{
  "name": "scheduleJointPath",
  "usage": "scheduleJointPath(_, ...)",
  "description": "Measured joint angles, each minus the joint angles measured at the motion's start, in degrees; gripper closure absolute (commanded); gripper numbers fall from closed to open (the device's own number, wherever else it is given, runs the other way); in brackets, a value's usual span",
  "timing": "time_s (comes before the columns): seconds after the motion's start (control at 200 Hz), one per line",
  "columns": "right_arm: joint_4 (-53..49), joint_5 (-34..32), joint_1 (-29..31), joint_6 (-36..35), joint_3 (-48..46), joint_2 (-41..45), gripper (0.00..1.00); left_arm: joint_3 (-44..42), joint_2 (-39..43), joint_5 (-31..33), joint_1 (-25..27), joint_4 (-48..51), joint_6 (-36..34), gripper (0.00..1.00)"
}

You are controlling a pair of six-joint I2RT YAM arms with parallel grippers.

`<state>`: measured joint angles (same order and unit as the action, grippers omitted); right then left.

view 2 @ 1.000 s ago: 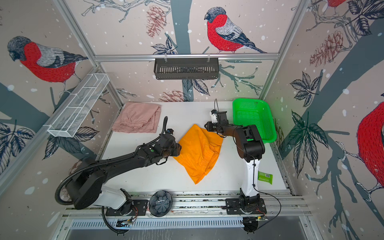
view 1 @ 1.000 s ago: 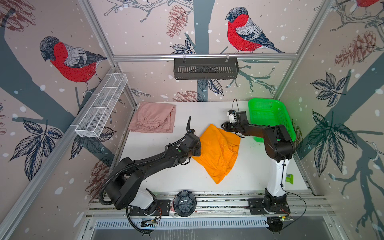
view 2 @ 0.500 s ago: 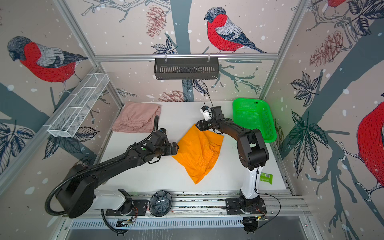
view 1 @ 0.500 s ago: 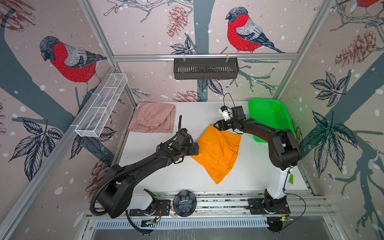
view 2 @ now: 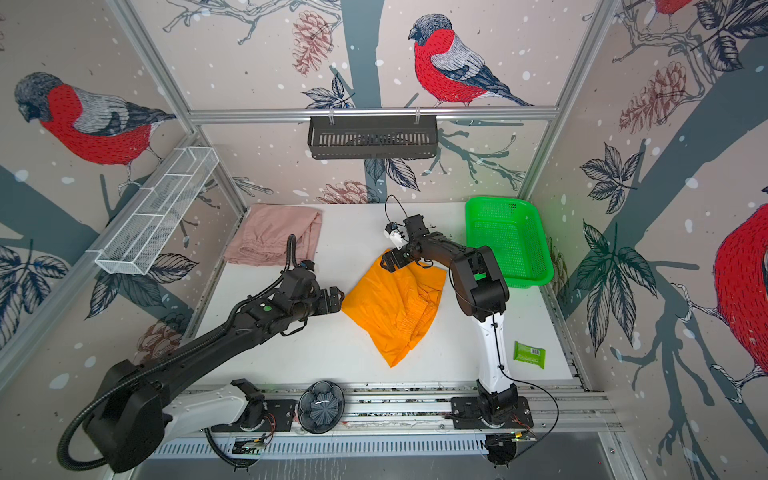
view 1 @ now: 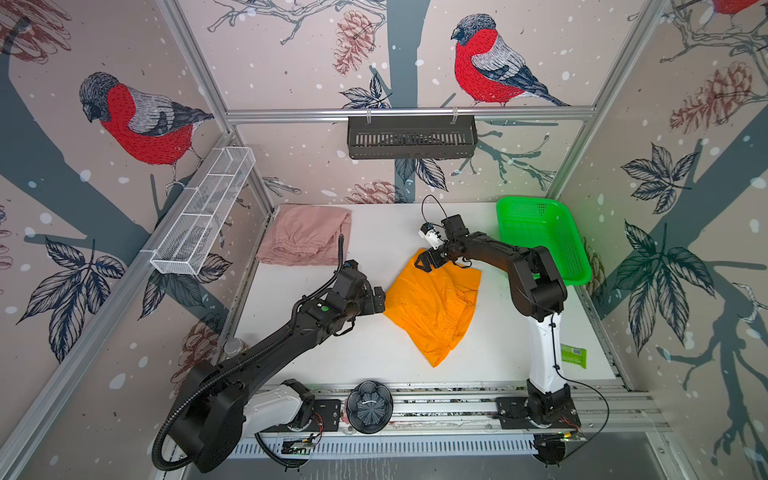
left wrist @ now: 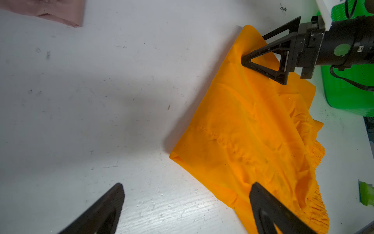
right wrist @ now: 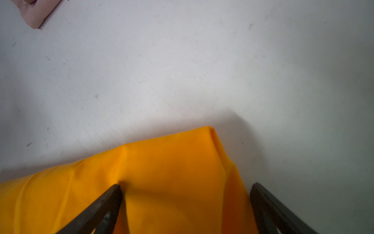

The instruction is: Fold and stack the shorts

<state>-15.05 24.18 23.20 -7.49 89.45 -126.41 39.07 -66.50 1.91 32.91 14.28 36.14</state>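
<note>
Having just released, the left tool and right tool gape wide, holding nothing, at the left and far corners of the bright orange cloth shorts, which lie folded mid-way on the white bench and are not yet stacked with the dusty pink cloth shorts at the far left.

The orange shorts are seen loosely folded and rumpled at the middle of the worktop, gathered waistband showing along 1 edge. The dusty pink shorts are laid folded in the far left corner, well apart.
</note>
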Motion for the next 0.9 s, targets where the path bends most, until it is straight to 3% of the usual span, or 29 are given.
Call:
scheduleJointPath(0.11,1.75,0.04,-0.02,-0.13,0.33,-0.79,0.09,-0.35,0.94,0.13,-0.76,0.76,0.00,0.03)
scheduleJointPath(0.315,3.61,0.87,-2.56,3.45,0.76,-1.66,0.49,-0.48,2.10,0.42,-1.75,1.64,-0.07,0.03)
scheduleJointPath(0.38,3.85,0.74,-4.22,6.05,0.76,-1.73,0.67,-0.24,2.21,0.92,-2.08,2.12,-0.13,0.03)
scheduleJointPath(0.425,4.39,0.35,-5.42,8.02,0.70,-1.77,0.70,0.24,2.25,1.29,-2.38,2.80,-0.17,0.03)
scheduleJointPath(0.635,9.09,-3.85,-9.27,15.69,-2.25,-0.15,0.67,2.62,2.16,2.51,-4.81,4.31,-0.72,0.03)
scheduleJointPath(0.655,9.44,-4.11,-9.40,16.61,-2.36,0.07,0.64,2.93,2.03,2.62,-5.11,4.39,-0.68,0.03)
scheduleJointPath(0.705,9.99,-5.11,-9.77,17.81,-2.34,0.44,0.44,3.82,1.57,2.67,-5.95,4.48,-1.25,0.03)
scheduleJointPath(0.715,10.10,-5.25,-9.81,18.10,-2.32,0.50,0.34,4.09,1.44,2.69,-6.16,4.55,-1.55,0.03)
scheduleJointPath(0.725,10.19,-5.27,-9.90,18.21,-2.27,0.59,0.11,4.26,1.33,2.71,-6.29,4.63,-1.75,0.03)
scheduleJointPath(0.74,10.34,-5.27,-10.01,18.18,-2.21,0.68,0.01,4.72,1.11,2.71,-6.60,4.85,-2.08,0.03)
scheduleJointPath(0.9,11.02,-6.69,-11.02,19.06,-2.19,4.13,0.00,12.24,-2.82,3.43,-10.54,7.61,-5.20,0.03)
